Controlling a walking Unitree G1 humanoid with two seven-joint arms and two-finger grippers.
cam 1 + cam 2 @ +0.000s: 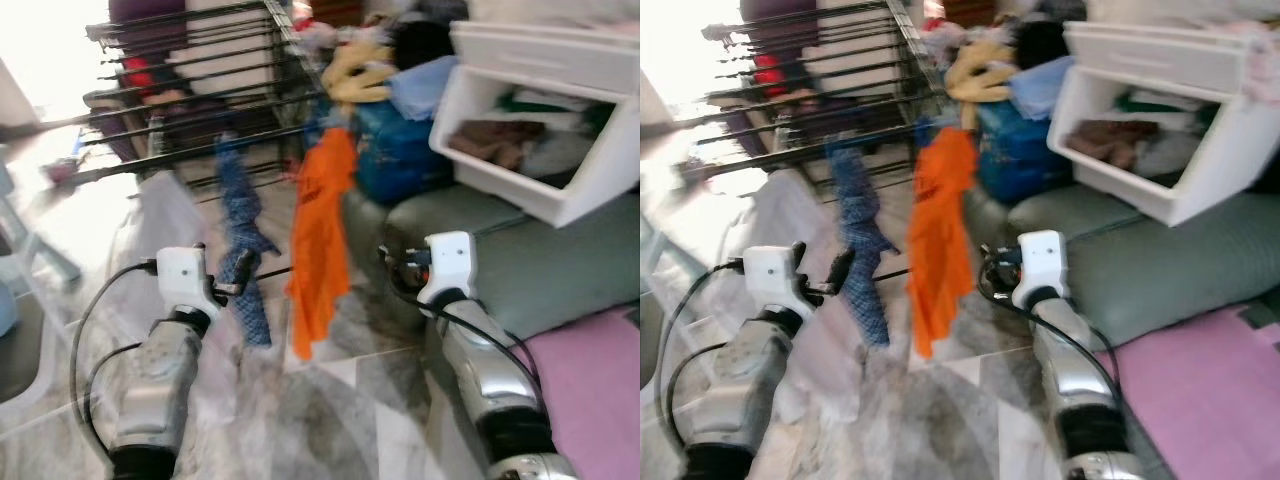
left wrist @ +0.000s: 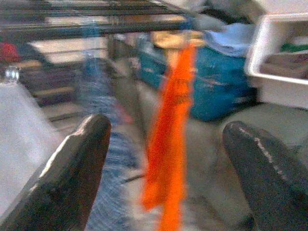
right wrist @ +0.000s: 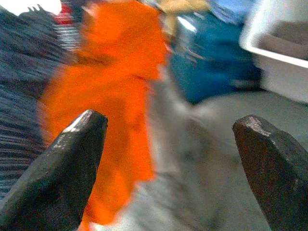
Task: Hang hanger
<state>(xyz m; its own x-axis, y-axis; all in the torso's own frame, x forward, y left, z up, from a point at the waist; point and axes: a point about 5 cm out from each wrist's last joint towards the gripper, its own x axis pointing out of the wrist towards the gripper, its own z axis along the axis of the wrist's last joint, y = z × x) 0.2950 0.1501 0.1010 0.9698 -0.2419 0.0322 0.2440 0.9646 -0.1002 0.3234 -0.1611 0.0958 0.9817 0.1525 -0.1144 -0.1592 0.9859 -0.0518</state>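
A black drying rack (image 1: 190, 95) stands ahead at the upper left. From its near bar hang an orange garment (image 1: 320, 235) and a blue patterned cloth (image 1: 243, 245). No hanger can be made out in the blur. My left gripper (image 1: 237, 272) is raised beside the blue cloth, open and holding nothing. In the left wrist view its fingers (image 2: 72, 173) are wide apart, with the orange garment (image 2: 171, 144) ahead. My right gripper (image 1: 393, 265) is up just right of the orange garment, open and holding nothing. The orange garment (image 3: 110, 96) is partly behind its left fingertip.
A white plastic drawer unit (image 1: 545, 120) leans on a grey-green sofa (image 1: 540, 250) at the right. A blue bag (image 1: 400, 150) and piled clothes (image 1: 370, 60) lie behind the garments. A pink mat (image 1: 600, 390) is at the lower right, on the sofa.
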